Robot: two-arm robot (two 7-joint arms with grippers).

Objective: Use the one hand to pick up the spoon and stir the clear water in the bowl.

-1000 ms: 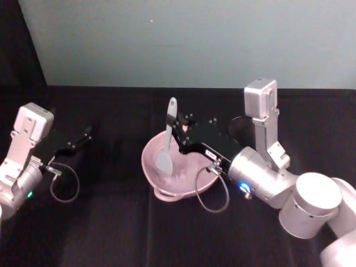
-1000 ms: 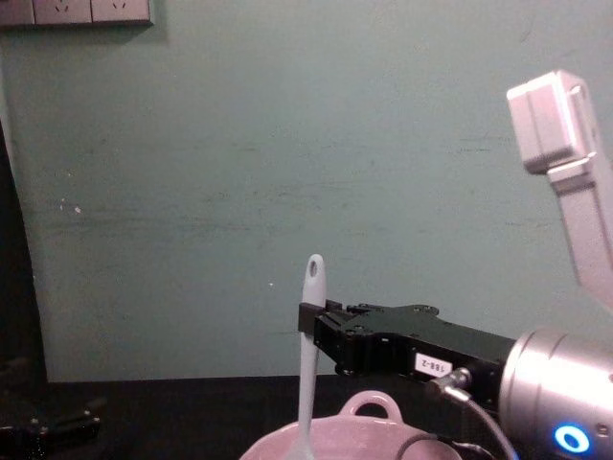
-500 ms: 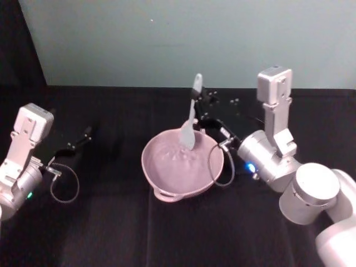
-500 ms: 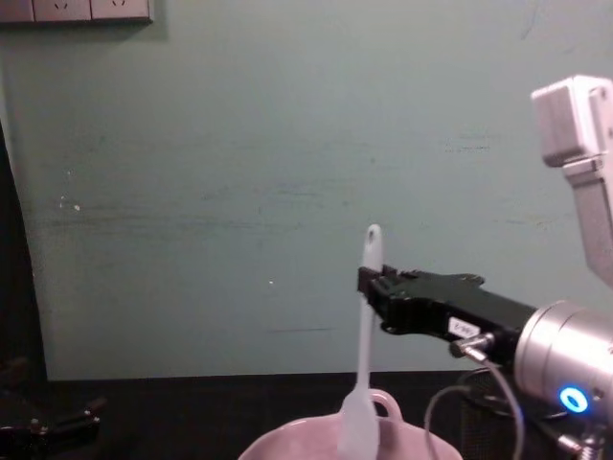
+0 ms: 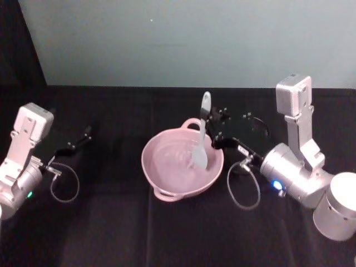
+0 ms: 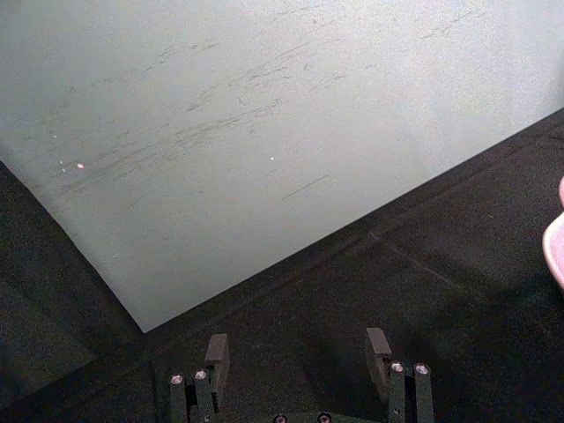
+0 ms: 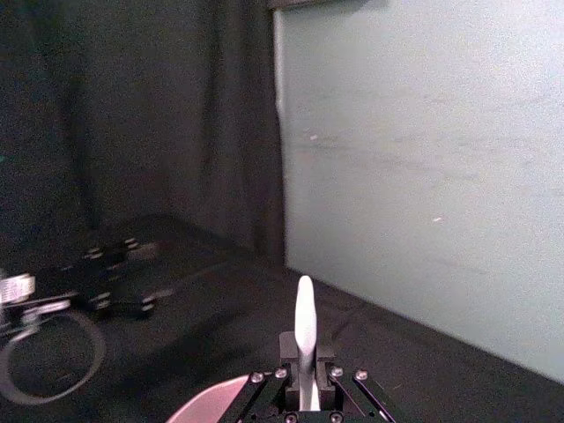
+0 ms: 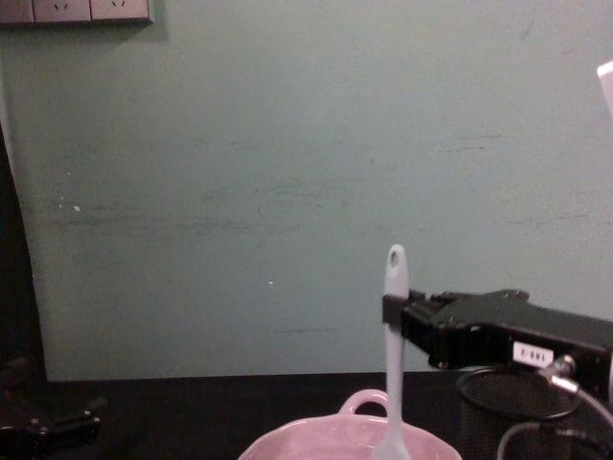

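The pale pink bowl (image 5: 151, 167) sits at the table's middle, with its loop handle (image 5: 191, 122) on the far rim and clear water inside. My right gripper (image 5: 213, 134) is shut on the handle of the white spoon (image 5: 201, 142), which stands nearly upright with its blade dipped into the right side of the bowl. The chest view shows the spoon (image 8: 394, 331) pinched by the right gripper (image 8: 395, 312) above the bowl (image 8: 316, 439). In the right wrist view the spoon (image 7: 305, 328) rises between the shut fingers. My left gripper (image 5: 82, 137) rests open at the far left.
A black wire-mesh cup (image 8: 509, 412) stands just right of the bowl, below my right gripper. Black cloth covers the table, with a pale green wall behind. Cable loops hang from both wrists. The left wrist view shows the open fingers (image 6: 379, 345) over bare cloth, with the bowl's edge (image 6: 557, 248) far off.
My right gripper has swept the spoon from the bowl's left side, past the far rim, to its right side, where the blade sits in the water. The left arm has not moved.
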